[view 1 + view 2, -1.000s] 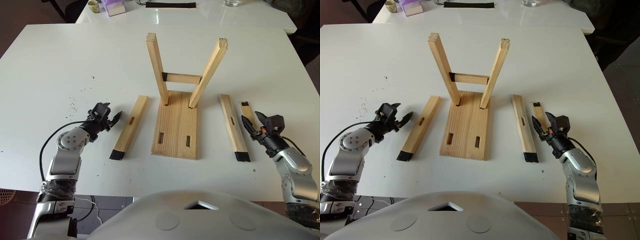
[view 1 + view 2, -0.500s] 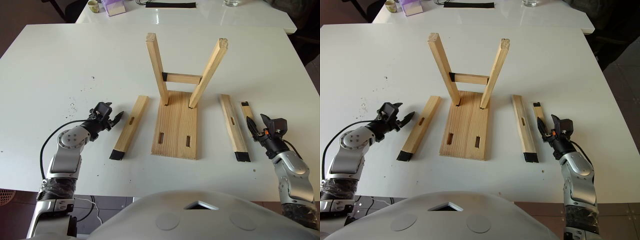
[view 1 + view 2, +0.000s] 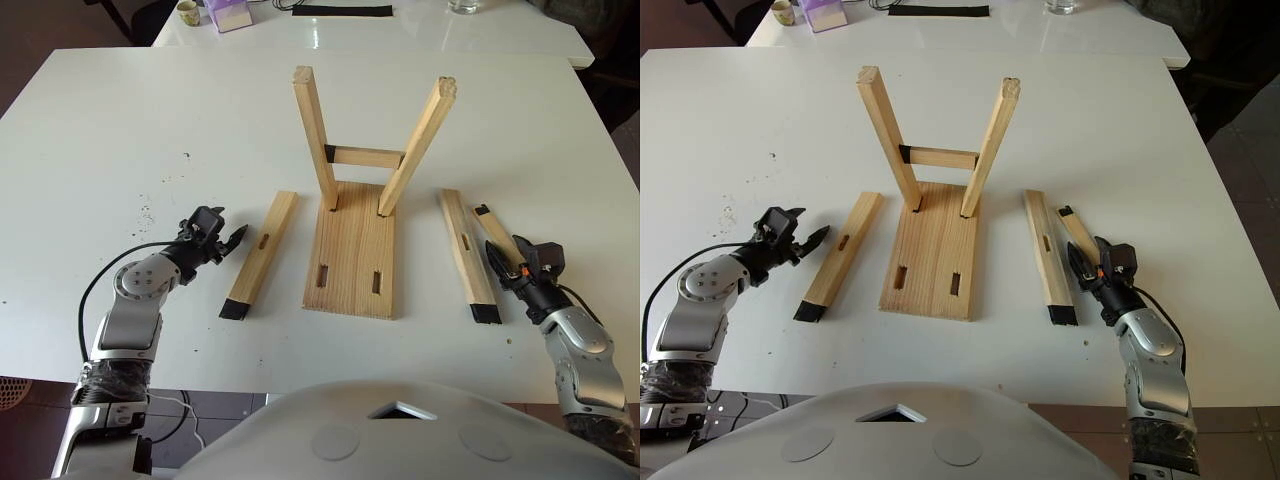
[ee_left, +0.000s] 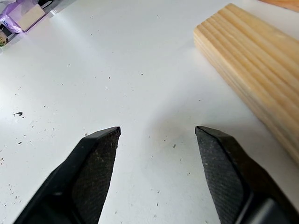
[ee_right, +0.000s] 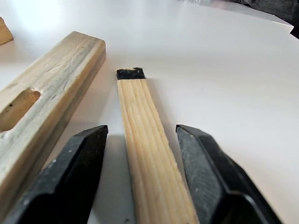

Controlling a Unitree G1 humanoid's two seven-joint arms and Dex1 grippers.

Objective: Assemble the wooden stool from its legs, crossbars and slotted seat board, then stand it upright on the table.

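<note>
The slotted seat board (image 3: 352, 262) lies flat mid-table. Two legs stand in its far slots, joined by a crossbar (image 3: 365, 156). A loose leg (image 3: 260, 253) lies left of the board, and another loose leg (image 3: 468, 255) lies on its right. Beside that one is a thin loose crossbar (image 3: 493, 232) with a black tip. My right gripper (image 5: 142, 129) is open, low over the table, with one finger on each side of this crossbar (image 5: 140, 112) and a gap at both. My left gripper (image 4: 158, 130) is open over bare table, just left of the left leg (image 4: 252, 60).
Dark specks (image 3: 146, 210) dot the table near my left arm. On a second table behind are a purple box (image 3: 228, 13), a cup (image 3: 186, 12) and a black strip (image 3: 341, 10). The table's front edge runs close under both arms.
My right gripper has drawn back toward the front edge and dropped lower, so its fingers now straddle the loose crossbar's near end. The left arm has barely moved.
</note>
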